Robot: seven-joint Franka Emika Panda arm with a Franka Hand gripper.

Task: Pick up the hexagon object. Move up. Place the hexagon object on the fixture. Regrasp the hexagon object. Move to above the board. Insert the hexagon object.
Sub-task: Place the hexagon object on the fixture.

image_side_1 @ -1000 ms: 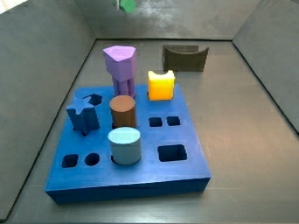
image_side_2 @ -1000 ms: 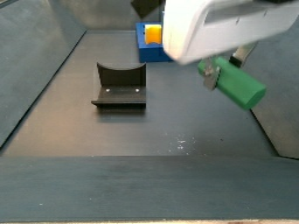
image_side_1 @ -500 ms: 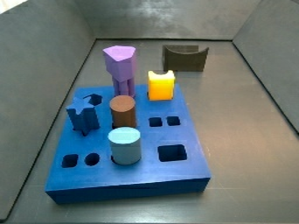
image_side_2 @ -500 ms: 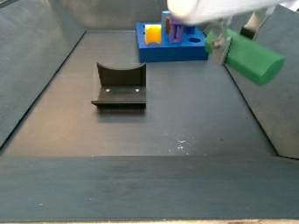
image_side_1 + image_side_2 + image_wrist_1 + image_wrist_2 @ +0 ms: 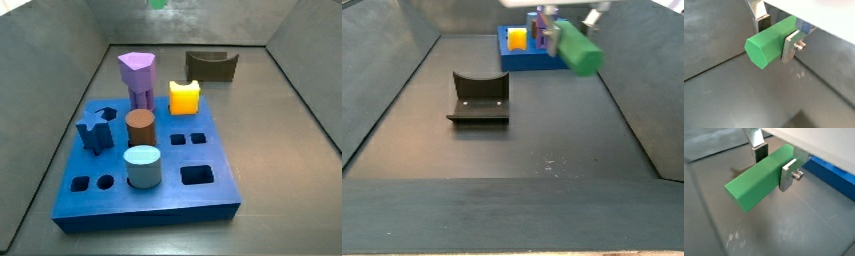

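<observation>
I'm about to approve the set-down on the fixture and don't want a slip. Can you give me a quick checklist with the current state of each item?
1. Tool shut on the hexagon object, plates on opposite faces in both wrist views: ok.
2. Hexagon object lifted clear of the floor, in a side view: ok.
3. Fixture standing on the floor, nothing resting on it: ok.
4. Hexagon object above the fixture: not ok, it hangs off to one side, farther from the board.
5. Bar lined up with the fixture's notch: cannot tell.

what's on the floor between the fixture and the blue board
Nothing: in a side view bare dark floor separates the fixture from the board. The hand holds the green bar in the air, off to the side.
</observation>
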